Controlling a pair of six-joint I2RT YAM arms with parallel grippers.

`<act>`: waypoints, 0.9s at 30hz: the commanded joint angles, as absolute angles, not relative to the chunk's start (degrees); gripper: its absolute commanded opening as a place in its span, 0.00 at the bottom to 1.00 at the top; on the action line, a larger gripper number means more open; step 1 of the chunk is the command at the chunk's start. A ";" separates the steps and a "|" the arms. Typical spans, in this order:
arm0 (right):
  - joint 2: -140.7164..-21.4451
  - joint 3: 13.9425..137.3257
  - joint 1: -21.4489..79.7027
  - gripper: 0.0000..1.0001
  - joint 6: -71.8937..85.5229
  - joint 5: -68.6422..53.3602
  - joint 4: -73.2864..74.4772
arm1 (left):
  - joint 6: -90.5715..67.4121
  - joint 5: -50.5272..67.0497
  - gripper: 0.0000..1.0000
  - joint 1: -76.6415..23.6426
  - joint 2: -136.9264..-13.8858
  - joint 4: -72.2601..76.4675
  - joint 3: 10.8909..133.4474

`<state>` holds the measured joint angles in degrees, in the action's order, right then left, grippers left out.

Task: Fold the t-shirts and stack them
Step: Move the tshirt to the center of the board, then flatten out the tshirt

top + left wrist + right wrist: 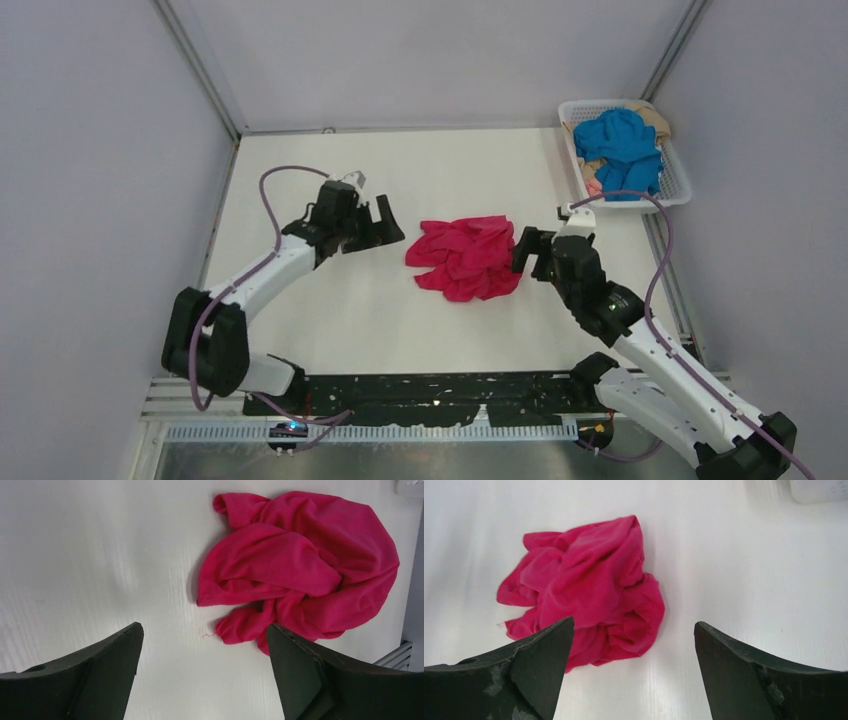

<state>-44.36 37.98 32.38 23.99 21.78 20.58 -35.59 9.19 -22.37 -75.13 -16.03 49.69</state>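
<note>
A crimson-pink t-shirt (465, 257) lies crumpled in a heap on the white table (330, 310), between the two arms. It also shows in the left wrist view (300, 565) and in the right wrist view (589, 585). A blue t-shirt (622, 148) lies bunched on top of a pale beige t-shirt (655, 118) in the basket. My left gripper (388, 230) is open and empty, just left of the pink shirt. My right gripper (524, 252) is open and empty at the shirt's right edge, above the table.
A white plastic lattice basket (682, 188) stands at the back right corner of the table. Grey walls enclose the table on the left, back and right. A black rail (420, 385) runs along the near edge between the arm bases.
</note>
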 commanded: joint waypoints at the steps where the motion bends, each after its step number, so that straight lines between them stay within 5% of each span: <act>1: -38.72 33.63 32.20 0.95 26.58 25.88 26.50 | -34.63 12.33 0.92 -23.99 -86.90 -15.98 57.81; 9: -34.88 30.90 32.26 0.95 27.39 27.87 25.15 | -33.92 12.17 0.74 -28.86 -100.62 -21.75 66.86; 21: -39.11 29.53 32.25 0.95 26.97 22.48 19.08 | -37.21 6.56 0.59 -32.39 -109.29 -26.52 72.53; 24: -38.69 29.03 32.27 0.95 26.95 22.54 18.86 | -38.08 7.05 0.35 -32.68 -110.87 -26.56 73.82; 26: -38.17 28.56 32.26 0.95 27.24 23.11 18.83 | -38.15 7.32 0.03 -32.89 -111.09 -26.06 73.85; 27: -38.07 28.25 32.26 0.95 27.24 23.07 18.77 | -38.23 7.33 0.00 -33.03 -110.91 -25.92 73.73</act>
